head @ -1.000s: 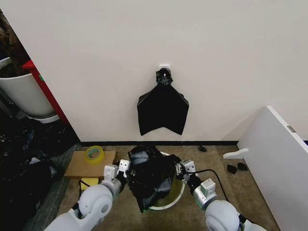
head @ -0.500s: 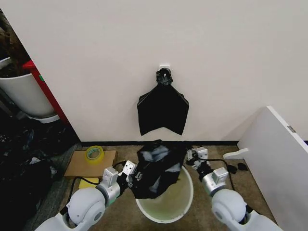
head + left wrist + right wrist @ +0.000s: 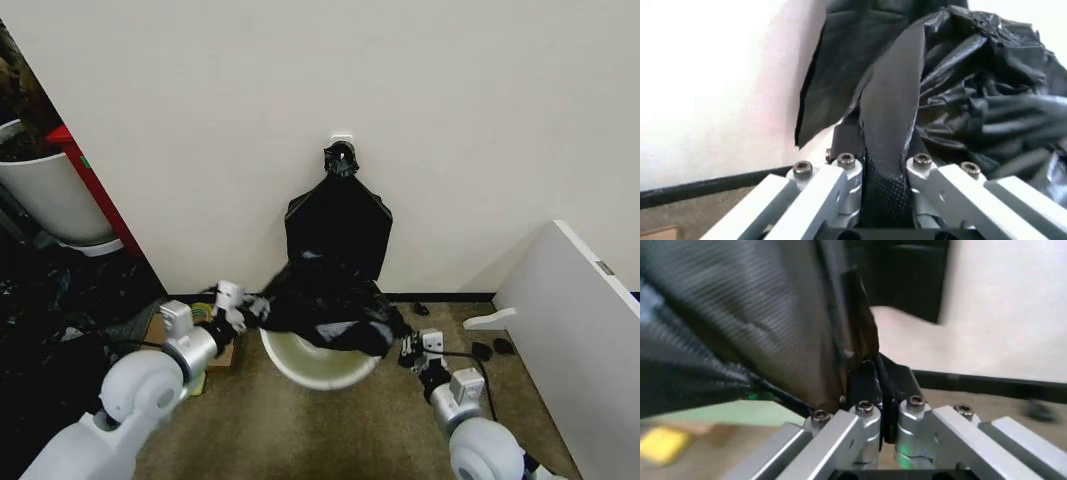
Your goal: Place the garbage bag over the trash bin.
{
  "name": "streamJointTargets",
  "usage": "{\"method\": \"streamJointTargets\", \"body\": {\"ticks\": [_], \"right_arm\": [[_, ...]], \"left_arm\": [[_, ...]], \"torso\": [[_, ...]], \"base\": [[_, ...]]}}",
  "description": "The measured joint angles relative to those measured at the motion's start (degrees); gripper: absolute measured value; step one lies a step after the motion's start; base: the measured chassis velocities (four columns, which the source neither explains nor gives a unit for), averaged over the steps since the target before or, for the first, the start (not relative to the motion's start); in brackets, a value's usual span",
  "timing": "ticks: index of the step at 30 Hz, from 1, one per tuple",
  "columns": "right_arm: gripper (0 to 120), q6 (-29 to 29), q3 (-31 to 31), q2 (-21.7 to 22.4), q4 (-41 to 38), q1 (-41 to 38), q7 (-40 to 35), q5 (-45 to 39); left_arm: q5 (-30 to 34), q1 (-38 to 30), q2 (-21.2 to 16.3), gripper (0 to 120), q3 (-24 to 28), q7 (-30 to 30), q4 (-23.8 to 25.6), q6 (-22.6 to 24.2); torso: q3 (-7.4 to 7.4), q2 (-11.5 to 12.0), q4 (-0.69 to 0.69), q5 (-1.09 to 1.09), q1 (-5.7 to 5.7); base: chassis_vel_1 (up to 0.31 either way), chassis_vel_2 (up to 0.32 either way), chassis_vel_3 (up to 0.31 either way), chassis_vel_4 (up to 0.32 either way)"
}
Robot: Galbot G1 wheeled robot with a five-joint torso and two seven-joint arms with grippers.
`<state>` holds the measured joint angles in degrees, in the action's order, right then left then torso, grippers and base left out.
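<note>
My left gripper (image 3: 243, 304) has swung out wide, fingers clamped on the garbage bag (image 3: 330, 305). The bag, bunched a second ago, is now stretched across the far rim of the trash bin (image 3: 310, 365). My right gripper (image 3: 405, 347) pinches the opposite edge. Mouth appears open enough to lower.

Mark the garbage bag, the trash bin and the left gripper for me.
garbage bag (image 3: 330, 310), head view, crinkled middle of the stretched sheet.
trash bin (image 3: 300, 365), head view, white front wall below the bag.
left gripper (image 3: 240, 303), head view, fingertips shut on the bag's edge.
</note>
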<state>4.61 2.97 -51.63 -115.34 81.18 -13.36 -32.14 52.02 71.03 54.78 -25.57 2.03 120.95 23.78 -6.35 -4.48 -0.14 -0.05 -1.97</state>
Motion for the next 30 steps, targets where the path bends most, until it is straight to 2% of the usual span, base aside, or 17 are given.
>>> {"method": "streamJointTargets", "body": {"ticks": [3, 4, 7, 8, 10, 15, 16, 17, 19, 20, 21, 22, 24, 25, 27, 29, 30], "right_arm": [[0, 2.5, -0.6, -0.5, 1.3, 0.3, 4.2, 1.5], [0, 6.1, -0.9, -1.1, 3.7, 0.3, 10.1, 3.9], [0, 10.5, -0.5, -1.8, 7.8, 0.0, 16.8, 9.0], [0, 10.5, -0.5, -1.8, 7.8, 0.0, 16.8, 9.0], [0, 17.5, 1.5, -3.0, 14.8, -1.4, 24.1, 18.8], [3, 24.6, 6.1, -4.3, 21.5, -3.9, 24.7, 31.8], [3, 24.6, 6.1, -4.3, 21.5, -3.9, 24.7, 31.8], [14, 26.7, 8.0, -4.0, 22.1, -4.3, 25.1, 31.4], [21, 27.8, 8.2, -2.9, 20.6, -3.9, 26.8, 26.0], [21, 27.8, 8.2, -2.9, 20.6, -3.9, 26.8, 26.0], [28, 30.0, 9.2, -1.7, 18.9, -3.3, 33.5, 19.3], [32, 31.1, 10.1, -1.4, 18.5, -3.0, 38.6, 16.5], [41, 33.5, 14.5, -1.0, 17.1, -2.6, 53.8, 9.8], [41, 33.5, 14.5, -1.0, 17.1, -2.6, 53.8, 9.8], [50, 33.6, 18.4, -0.9, 14.7, -1.8, 64.8, 6.9], [55, 33.3, 18.9, -0.8, 13.4, -1.3, 65.6, 6.3], [60, 32.3, 18.3, -0.5, 10.5, -0.1, 61.6, 6.2]], "left_arm": [[0.9, 0.0, 0.6, 5, -0.4, -0.4, 0.0, 0.0], [1.6, -0.1, 1.4, 5, -0.5, -1.0, 0.0, 0.0], [2.9, -0.4, 2.2, 5, -0.9, -2.1, 0.2, 0.2], [2.9, -0.4, 2.2, 5, -0.9, -2.1, 0.2, 0.2], [4.1, -0.7, 2.7, 5, -1.6, -3.3, 0.0, 0.6], [4.9, -0.9, 2.7, 5, -2.6, -4.1, -0.7, 1.0], [4.9, -0.9, 2.7, 5, -2.6, -4.1, -0.7, 1.0], [4.8, -0.9, 2.7, 5, -2.7, -4.1, -1.1, 0.6], [4.1, -0.9, 2.9, 5, -2.4, -4.1, -1.6, 0.1], [4.1, -0.9, 2.9, 5, -2.4, -4.1, -1.6, 0.1], [3.5, -1.0, 3.1, 5, -2.0, -4.1, -2.2, -0.2], [3.1, -1.0, 3.2, 5, -1.8, -4.1, -2.6, -0.7], [2.3, -1.0, 3.4, 5, -1.5, -4.1, -3.2, -2.0], [2.3, -1.0, 3.4, 5, -1.5, -4.1, -3.2, -2.0], [1.8, -0.8, 3.6, 5, -1.4, -4.0, -3.5, -2.6], [1.7, -0.7, 3.7, 5, -1.4, -4.0, -3.6, -2.8], [1.5, -0.6, 3.7, 5, -1.4, -4.0, -3.6, -2.9]], "torso": [[0.00, 0.0, -0.01, 0.01, 0.00], [0.00, 0.0, 0.00, 0.01, 0.00], [0.00, 0.0, 0.00, 0.01, 0.00], [0.00, 0.0, 0.00, 0.01, 0.00], [0.00, 0.0, 0.00, 0.02, 0.00], [0.00, 0.0, 0.02, 0.02, 0.00], [0.00, 0.0, 0.02, 0.02, 0.00], [0.00, 0.0, 0.00, 0.02, 0.00], [-0.01, 0.0, -0.01, 0.00, 0.00], [-0.01, 0.0, -0.01, 0.00, 0.00], [0.00, 0.0, -0.01, 0.00, 0.00], [0.00, 0.0, 0.00, 0.02, 0.00], [0.00, 0.0, 0.00, 0.02, 0.00], [0.00, 0.0, 0.00, 0.02, 0.00], [0.00, 0.0, -0.01, -0.04, 0.00], [0.00, 0.0, -0.01, -0.02, 0.00], [0.00, 0.0, -0.01, 0.05, 0.00]], "base": [[0.000, 0.000, 0.000, 0.000], [0.000, 0.000, 0.000, 0.000], [0.000, 0.000, 0.000, 0.000], [0.000, 0.000, 0.000, 0.000], [0.000, 0.000, 0.000, 0.000], [0.000, 0.000, 0.000, 0.000], [0.000, 0.000, 0.000, 0.000], [0.000, 0.000, 0.000, 0.000], [0.000, 0.000, 0.000, 0.000], [0.000, 0.000, 0.000, 0.000], [0.000, 0.000, 0.000, 0.000], [0.000, 0.000, 0.000, 0.000], [0.000, 0.000, 0.000, 0.000], [0.000, 0.000, 0.000, 0.000], [0.000, 0.000, 0.000, 0.000], [0.000, 0.000, 0.000, 0.000], [0.000, 0.000, 0.000, 0.000]]}}
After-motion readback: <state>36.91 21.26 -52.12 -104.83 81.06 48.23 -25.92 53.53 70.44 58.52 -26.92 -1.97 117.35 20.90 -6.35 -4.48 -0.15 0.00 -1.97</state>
